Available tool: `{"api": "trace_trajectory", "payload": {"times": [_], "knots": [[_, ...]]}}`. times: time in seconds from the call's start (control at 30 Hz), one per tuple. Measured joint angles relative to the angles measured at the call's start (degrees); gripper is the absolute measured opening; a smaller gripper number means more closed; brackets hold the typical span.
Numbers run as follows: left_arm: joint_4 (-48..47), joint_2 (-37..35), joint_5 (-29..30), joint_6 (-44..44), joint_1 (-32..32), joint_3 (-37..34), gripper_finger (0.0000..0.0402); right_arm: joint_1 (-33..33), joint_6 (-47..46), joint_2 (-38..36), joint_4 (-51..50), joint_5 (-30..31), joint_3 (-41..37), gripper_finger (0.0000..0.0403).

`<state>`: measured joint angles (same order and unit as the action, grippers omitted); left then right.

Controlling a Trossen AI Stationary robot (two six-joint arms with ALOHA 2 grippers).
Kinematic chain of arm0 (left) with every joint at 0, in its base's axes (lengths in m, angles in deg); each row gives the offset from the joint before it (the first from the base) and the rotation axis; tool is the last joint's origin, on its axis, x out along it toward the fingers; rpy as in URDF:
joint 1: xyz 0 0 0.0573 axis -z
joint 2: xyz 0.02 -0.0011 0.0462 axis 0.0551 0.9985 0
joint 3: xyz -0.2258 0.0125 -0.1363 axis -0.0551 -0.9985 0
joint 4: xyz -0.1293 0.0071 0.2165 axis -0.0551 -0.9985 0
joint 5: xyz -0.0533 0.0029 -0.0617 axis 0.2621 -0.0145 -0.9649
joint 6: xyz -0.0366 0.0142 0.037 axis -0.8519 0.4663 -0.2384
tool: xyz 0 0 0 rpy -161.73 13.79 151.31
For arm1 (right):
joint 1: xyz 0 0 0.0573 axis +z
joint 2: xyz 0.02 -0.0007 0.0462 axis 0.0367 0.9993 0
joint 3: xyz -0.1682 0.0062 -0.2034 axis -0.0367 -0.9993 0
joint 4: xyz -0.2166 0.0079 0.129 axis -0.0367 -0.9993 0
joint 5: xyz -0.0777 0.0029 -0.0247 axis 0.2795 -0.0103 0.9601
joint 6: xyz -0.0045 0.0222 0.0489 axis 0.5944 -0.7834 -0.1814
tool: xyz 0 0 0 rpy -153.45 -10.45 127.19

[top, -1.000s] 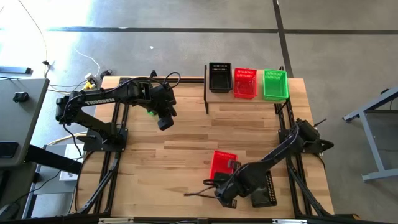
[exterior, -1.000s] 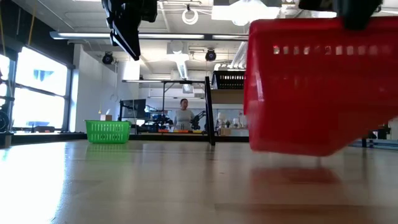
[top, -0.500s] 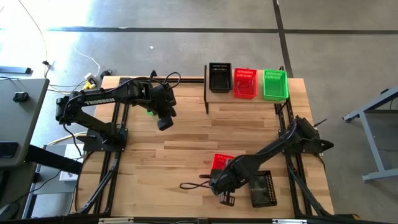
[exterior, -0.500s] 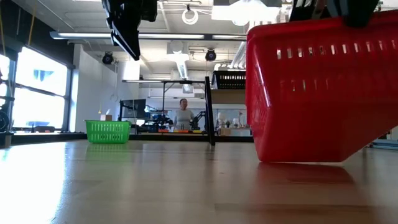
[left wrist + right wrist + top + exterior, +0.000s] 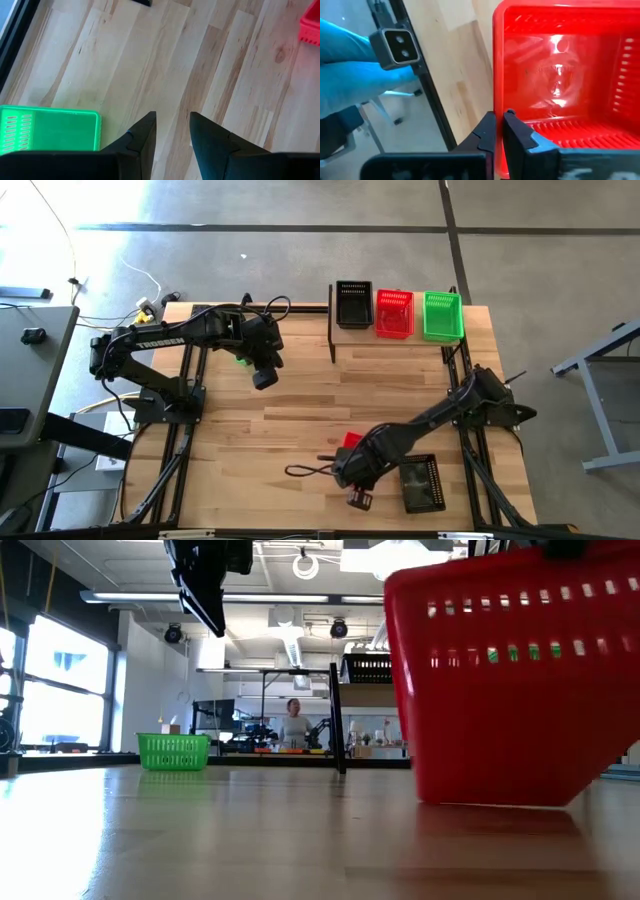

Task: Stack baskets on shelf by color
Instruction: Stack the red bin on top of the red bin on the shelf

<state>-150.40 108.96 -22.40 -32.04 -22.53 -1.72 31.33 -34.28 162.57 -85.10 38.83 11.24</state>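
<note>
My right gripper (image 5: 352, 472) is near the table's near edge, shut on a red basket (image 5: 510, 690), which the arm mostly hides in the high view (image 5: 349, 441). My left gripper (image 5: 265, 376) hangs open and empty above the table's left part. Just behind it a green basket (image 5: 50, 131) rests on its bottom on the table. The shelf (image 5: 390, 340) stands at the far edge and holds a black basket (image 5: 353, 303), a red basket (image 5: 394, 313) and a green basket (image 5: 443, 316) side by side. Another black basket (image 5: 422, 485) lies on the table at the near right. My right gripper pinches one wall of the red basket at its rim (image 5: 496, 107), one finger inside the basket (image 5: 520, 135) and one outside (image 5: 485, 132). The fingers come from above, slanting down. The basket's bottom (image 5: 495, 800) is down at the tabletop, its open side up.
A small camera (image 5: 396, 44) stands at the table's near edge, close to the red basket. Black frame rails run along the table's left (image 5: 185, 430) and right (image 5: 470, 450) sides. Bare wood lies in the table's middle (image 5: 330, 395).
My right gripper has turned the red basket a little, nearly in place. The basket hung clear of the table a second ago; now its bottom is at the tabletop. My left gripper has kept still.
</note>
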Motion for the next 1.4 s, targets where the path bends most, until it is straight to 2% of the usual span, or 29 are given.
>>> {"api": "trace_trajectory", "payload": {"times": [0.2, 0.43, 0.93, 1.4], "knots": [[0.0, 0.0, 0.0, 0.0, 0.0, 0.0, 0.0107, 0.0, 0.2, 0.0, -0.3, 0.2, 0.0, 0.0023], [0.0, 0.0, 0.0, 0.0, 0.0, 0.0, 0.0107, 0.0, 0.4, 0.0, 1.0, -0.3, 0.0, 0.0015], [0.0, 0.0, 0.0, 0.0, 0.0, 0.0, 0.0107, -0.3, 0.3, -0.1, 0.9, -1.8, 0.0, 0.0058], [0.0, 0.0, 0.0, 0.0, 0.0, 0.0, 0.0107, 2.3, 1.9, 0.5, 7.7, 1.7, -2.3, 0.0059]]}}
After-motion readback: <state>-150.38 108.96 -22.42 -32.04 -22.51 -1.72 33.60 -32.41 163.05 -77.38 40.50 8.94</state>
